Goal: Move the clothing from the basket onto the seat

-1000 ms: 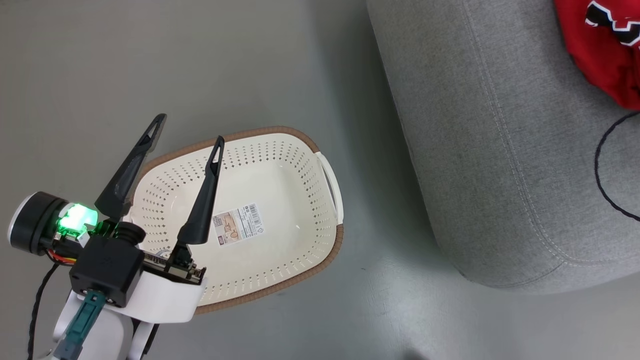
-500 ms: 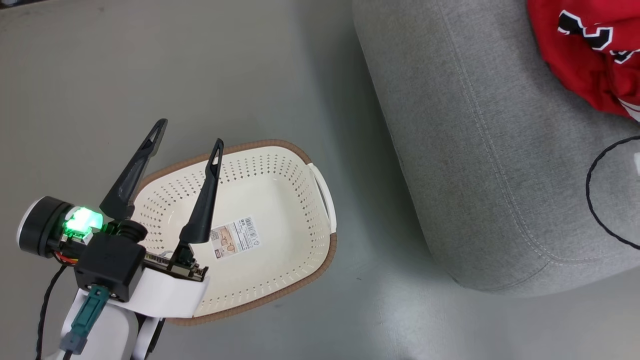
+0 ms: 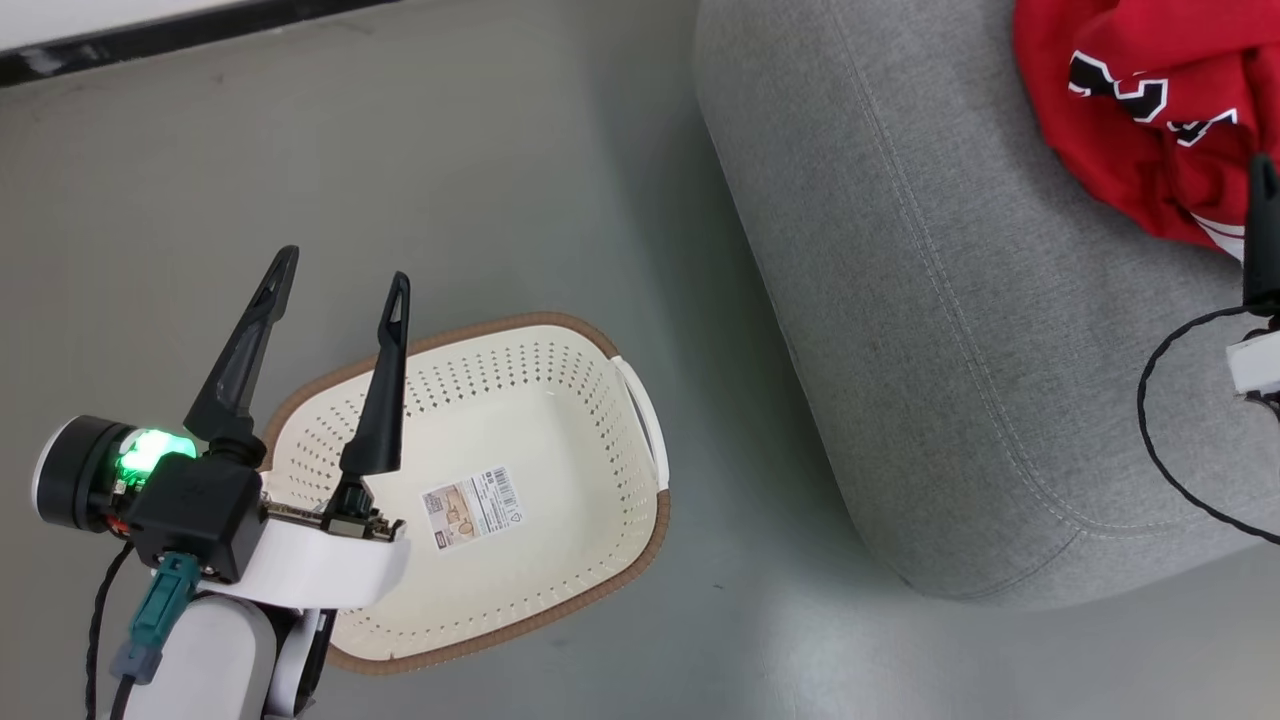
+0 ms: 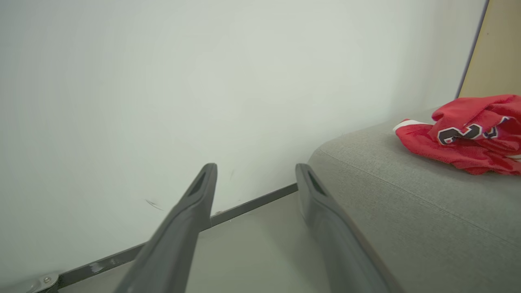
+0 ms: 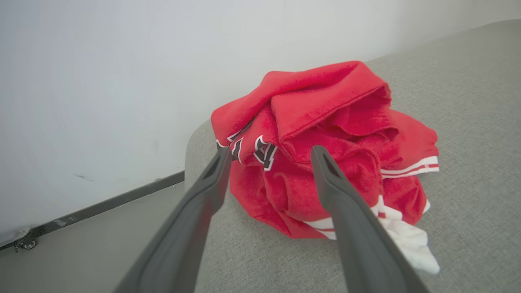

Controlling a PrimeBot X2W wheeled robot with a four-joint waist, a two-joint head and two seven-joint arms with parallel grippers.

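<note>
Spread wide and holding nothing, my right gripper (image 5: pixel 270 151) points straight at the bright red, white-trimmed soft clothing (image 5: pixel 325 134). It lies bunched in a heap just beyond my fingertips on the large light-grey upholstered seat (image 5: pixel 468 101). Whether the tips brush the fabric or hang just above it I cannot tell from this angle. The heap's long axis runs across my fingers: the black-and-white lettering sits off the left finger, and the white-striped hems trail out past the right one. I take it for both garments, though the folds hide where one ends.

My left gripper (image 3: pixel 344 268) is equally open and empty, well apart from the clothing. It hovers over one end of the cream-white perforated oval plastic basket (image 3: pixel 560 420) with its brown rim. Beside that hand the basket holds nothing but a paper label (image 3: pixel 472 507), so I judge the moving not yet done. Any tidying of the heap would fall to the right arm, by far the nearer.

A black cable (image 3: pixel 1160 420) loops over the seat beside my right wrist. Beyond the heap the cushion rounds off and drops to a smooth grey-green floor (image 3: pixel 500 150), met by a pale wall (image 5: pixel 101 81) with a dark skirting strip.
</note>
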